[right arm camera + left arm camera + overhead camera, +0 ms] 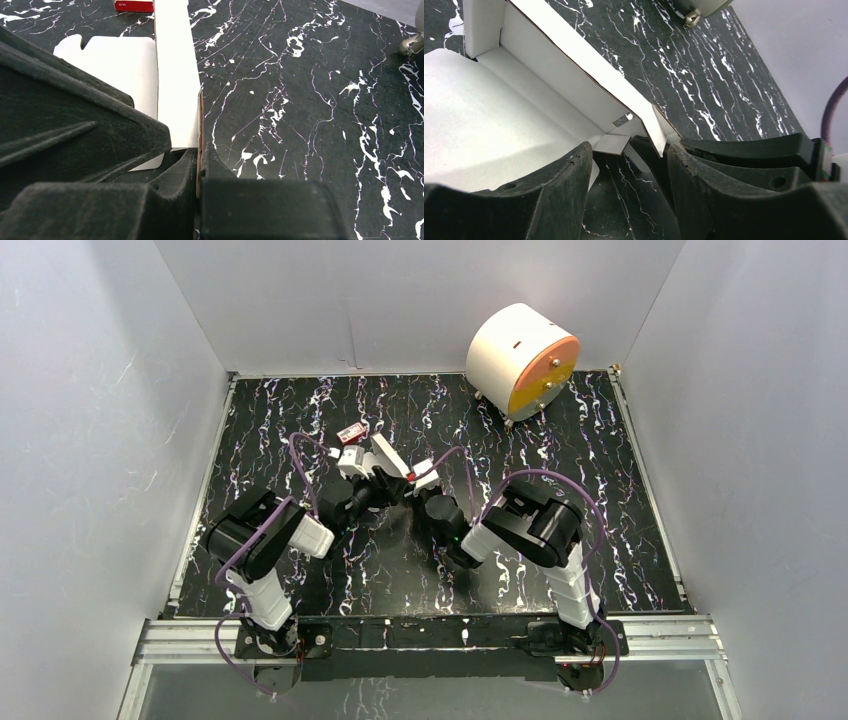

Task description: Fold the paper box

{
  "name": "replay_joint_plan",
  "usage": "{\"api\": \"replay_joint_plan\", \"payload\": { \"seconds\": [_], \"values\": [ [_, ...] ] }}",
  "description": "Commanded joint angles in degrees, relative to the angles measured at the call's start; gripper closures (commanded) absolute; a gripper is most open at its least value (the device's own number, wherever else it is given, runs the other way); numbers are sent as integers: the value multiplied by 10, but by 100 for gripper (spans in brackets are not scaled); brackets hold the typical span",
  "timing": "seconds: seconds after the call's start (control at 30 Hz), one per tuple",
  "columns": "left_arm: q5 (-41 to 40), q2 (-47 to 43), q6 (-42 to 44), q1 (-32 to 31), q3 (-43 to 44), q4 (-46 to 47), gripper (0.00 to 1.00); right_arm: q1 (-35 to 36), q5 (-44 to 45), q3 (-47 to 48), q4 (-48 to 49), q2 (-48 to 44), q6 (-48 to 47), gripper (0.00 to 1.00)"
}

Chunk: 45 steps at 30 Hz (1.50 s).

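Between the 2 grippers, just above the middle of the top view, the paper box (388, 455) is part-formed. 1 long wall stands up off its flat base and other flaps lie loose, so most of the folding looks left to do. The right gripper (200, 150) is clamped on that wall's thin edge. The left gripper (629, 150) has its jaws apart and holds nothing, with a corner tab just beside its fingertips. Beyond lie a small red item (133, 5) and, upper right, a white cylinder (520, 358).
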Motion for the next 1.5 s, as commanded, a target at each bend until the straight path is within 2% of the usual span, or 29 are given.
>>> {"api": "replay_joint_plan", "payload": {
  "seconds": [0.0, 0.17, 0.3, 0.5, 0.67, 0.87, 1.1, 1.47],
  "values": [
    [-4, 14, 27, 4, 19, 22, 47, -4, -28, -8, -73, 24, -2, 100],
    [-34, 32, 76, 5, 35, 22, 59, -3, -41, -9, -75, 22, -3, 100],
    [-57, 34, 95, 5, 41, 22, 60, -4, -46, -9, -79, 20, -4, 100],
    [-55, 14, 81, 12, 25, 23, 47, -7, -52, -6, -87, 20, -3, 100],
    [-32, -27, 53, 36, 0, 23, 43, -10, -58, -9, -91, 16, -5, 100],
    [23, -45, -59, 91, 1, 25, 39, -10, -69, -6, -94, 16, -7, 100],
    [56, -16, -192, 137, 35, 25, 39, -11, -75, -6, -94, 18, -10, 100],
    [101, 76, -339, 146, 110, 27, 55, -10, -78, -6, -94, 17, -16, 100]
  ]
}}
